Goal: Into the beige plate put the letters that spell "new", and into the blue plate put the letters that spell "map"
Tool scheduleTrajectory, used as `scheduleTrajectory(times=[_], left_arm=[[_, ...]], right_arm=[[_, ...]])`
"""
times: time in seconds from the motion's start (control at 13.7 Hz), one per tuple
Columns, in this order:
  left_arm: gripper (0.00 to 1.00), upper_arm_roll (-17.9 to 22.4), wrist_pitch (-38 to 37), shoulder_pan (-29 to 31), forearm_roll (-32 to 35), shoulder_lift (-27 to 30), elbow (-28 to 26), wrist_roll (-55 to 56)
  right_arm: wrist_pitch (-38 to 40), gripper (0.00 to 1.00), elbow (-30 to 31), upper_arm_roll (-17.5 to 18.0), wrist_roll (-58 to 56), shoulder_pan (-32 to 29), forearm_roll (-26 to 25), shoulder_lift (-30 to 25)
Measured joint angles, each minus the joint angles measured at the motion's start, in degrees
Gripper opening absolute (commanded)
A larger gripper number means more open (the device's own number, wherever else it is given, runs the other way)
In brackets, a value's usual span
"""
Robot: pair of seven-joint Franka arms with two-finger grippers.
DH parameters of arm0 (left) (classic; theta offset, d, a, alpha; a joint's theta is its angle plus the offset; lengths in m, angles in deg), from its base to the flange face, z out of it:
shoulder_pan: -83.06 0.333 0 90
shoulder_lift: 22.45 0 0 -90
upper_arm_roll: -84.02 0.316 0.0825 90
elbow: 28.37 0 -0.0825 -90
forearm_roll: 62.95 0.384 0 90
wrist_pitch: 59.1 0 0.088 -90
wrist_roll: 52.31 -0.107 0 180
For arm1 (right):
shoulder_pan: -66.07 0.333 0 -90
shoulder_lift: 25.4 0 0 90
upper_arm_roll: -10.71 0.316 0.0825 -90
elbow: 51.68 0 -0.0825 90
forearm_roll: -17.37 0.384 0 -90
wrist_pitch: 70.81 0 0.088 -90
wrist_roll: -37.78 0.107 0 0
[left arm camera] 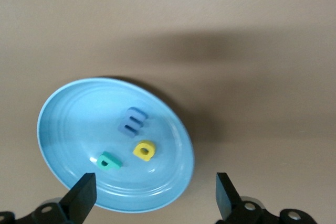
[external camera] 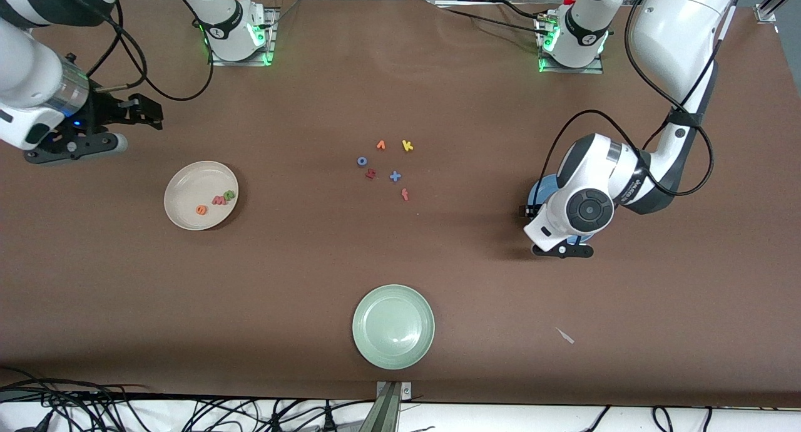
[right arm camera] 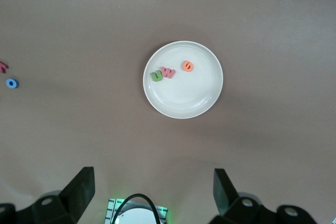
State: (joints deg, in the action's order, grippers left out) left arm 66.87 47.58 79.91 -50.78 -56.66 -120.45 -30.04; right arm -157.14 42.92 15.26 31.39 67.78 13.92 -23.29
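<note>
The beige plate (external camera: 188, 188) lies toward the right arm's end of the table and holds the orange e (external camera: 201, 210), the pink w (external camera: 218, 200) and the green n (external camera: 229, 195). In the right wrist view the same plate (right arm camera: 184, 98) shows whole. My right gripper (external camera: 147, 113) hangs open and empty above the table beside that plate. The blue plate (left arm camera: 68, 129) holds the blue m (left arm camera: 132, 120), the yellow p (left arm camera: 144, 150) and the teal a (left arm camera: 108, 161). My left gripper (left arm camera: 155, 198) is open just above the plate's rim, with nothing between its fingers. In the front view the left wrist hides most of the blue plate (external camera: 543, 188).
A pale green plate (external camera: 393, 325) sits nearest the front camera. Loose letters lie mid-table: orange v (external camera: 380, 145), yellow k (external camera: 407, 145), blue o (external camera: 362, 161), a red letter (external camera: 370, 174), blue x (external camera: 395, 176), red f (external camera: 405, 195). A small white scrap (external camera: 565, 335) lies toward the left arm's end.
</note>
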Motion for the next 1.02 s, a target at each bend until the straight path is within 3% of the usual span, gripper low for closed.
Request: scheduleTrajectory(times=[0.66, 1.02], left_arm=[[1.00, 0.01, -1.74, 1.05, 0.00, 1.26, 11.15, -0.11], [1.00, 1.50, -4.97, 1.26, -1.17, 7.51, 13.60, -3.02]], right_arm=[[-0.03, 1.00, -0.04, 0.39, 0.00, -1.85, 0.00, -1.50], [-0.03, 1.00, -0.05, 0.44, 0.00, -2.31, 0.01, -1.50]])
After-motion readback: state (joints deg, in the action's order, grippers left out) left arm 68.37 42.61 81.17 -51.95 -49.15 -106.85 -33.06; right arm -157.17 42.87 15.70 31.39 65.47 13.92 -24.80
